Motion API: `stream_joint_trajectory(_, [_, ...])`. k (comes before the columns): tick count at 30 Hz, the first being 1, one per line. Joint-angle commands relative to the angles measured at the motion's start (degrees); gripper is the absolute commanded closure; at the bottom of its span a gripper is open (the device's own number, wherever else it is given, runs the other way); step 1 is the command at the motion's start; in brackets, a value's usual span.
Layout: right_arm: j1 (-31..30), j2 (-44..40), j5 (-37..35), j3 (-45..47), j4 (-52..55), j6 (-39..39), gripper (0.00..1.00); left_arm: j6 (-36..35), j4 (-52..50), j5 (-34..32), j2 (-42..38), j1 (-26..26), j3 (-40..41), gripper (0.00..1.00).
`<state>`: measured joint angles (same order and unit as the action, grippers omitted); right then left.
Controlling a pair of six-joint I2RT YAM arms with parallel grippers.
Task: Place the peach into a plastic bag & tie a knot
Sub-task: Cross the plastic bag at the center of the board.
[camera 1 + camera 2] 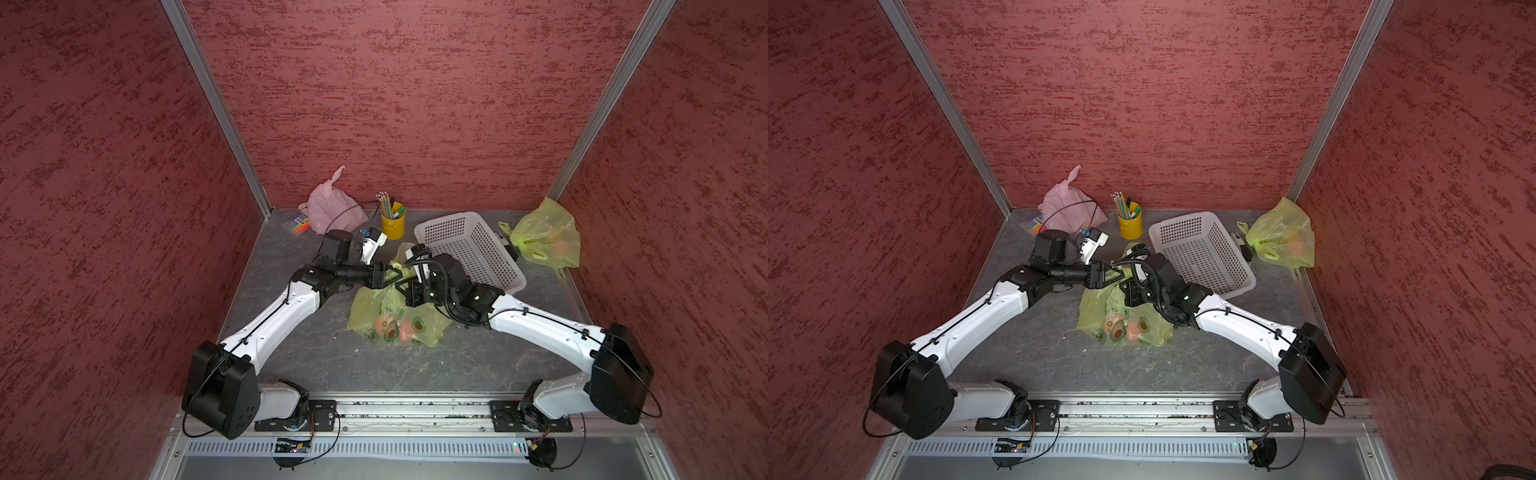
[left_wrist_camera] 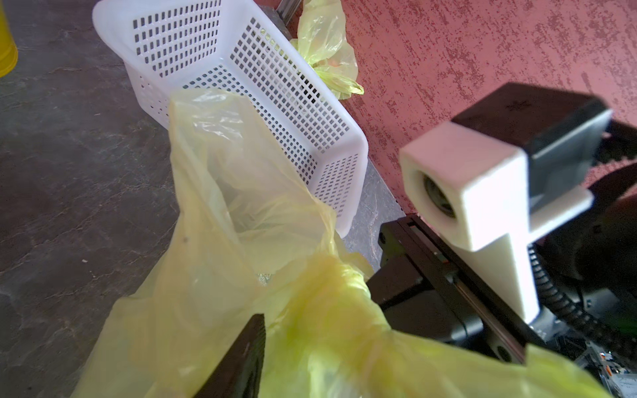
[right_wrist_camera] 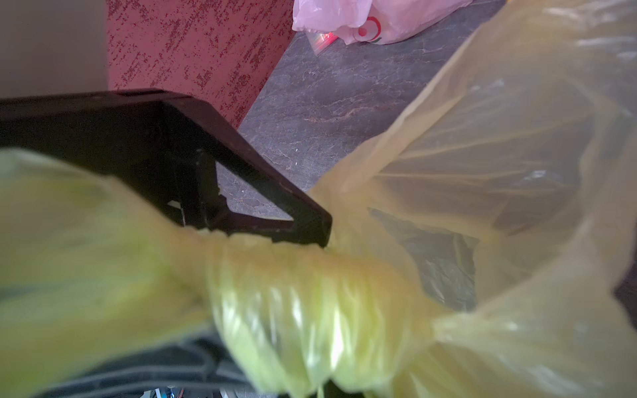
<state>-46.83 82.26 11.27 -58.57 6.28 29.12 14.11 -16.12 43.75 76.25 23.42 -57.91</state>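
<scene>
A yellow-green plastic bag [image 1: 395, 316] with avocado prints lies mid-table, and orange peach [image 1: 405, 331] flesh shows through its film in both top views. The bag's top is gathered into a twisted strand [image 3: 310, 275] that rises between the two grippers. My left gripper [image 1: 395, 275] is at the strand from the left with its jaws apart. One of its black fingers [image 2: 248, 348] lies beside the plastic, the other is hidden. From the right, my right gripper [image 1: 404, 286] is shut on the strand, and plastic covers its fingers in the right wrist view. A loose flap [image 2: 220, 179] stands up behind.
A white perforated basket [image 1: 469, 249] stands just behind the right arm. A yellow pencil cup [image 1: 392, 224] and a pink bag [image 1: 332, 208] are at the back. Another yellow-green bag [image 1: 544, 237] sits in the back right corner. Red walls enclose three sides.
</scene>
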Motion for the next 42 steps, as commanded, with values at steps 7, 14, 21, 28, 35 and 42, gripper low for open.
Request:
stream_joint_trajectory(7, [0.95,-2.05,5.96,0.47,-4.34,1.82,1.0,-0.76,0.6,3.07,-0.94,-0.65,1.93,0.49])
stream_joint_trajectory(14, [0.93,-1.66,9.32,0.88,-4.21,0.77,1.0,0.92,1.99,3.12,0.93,-0.52,0.83,0.5])
stream_joint_trajectory(21, [0.95,-1.91,9.73,0.86,-3.23,-0.09,1.0,0.31,1.78,4.89,2.39,0.57,-0.09,0.72])
stream_joint_trajectory(28, [1.15,-5.86,9.79,-1.6,3.87,-4.1,0.79,-0.85,3.11,7.45,0.92,0.06,0.21,1.0])
stream_joint_trajectory(35, [3.17,-12.86,6.69,-9.25,14.33,-9.91,0.45,-3.15,1.72,14.52,-1.53,-1.44,-0.32,1.0])
stream_joint_trajectory(42, [4.03,-8.29,8.14,-16.15,19.88,-15.01,0.32,-3.36,0.09,18.34,-3.01,-2.01,-1.32,1.0])
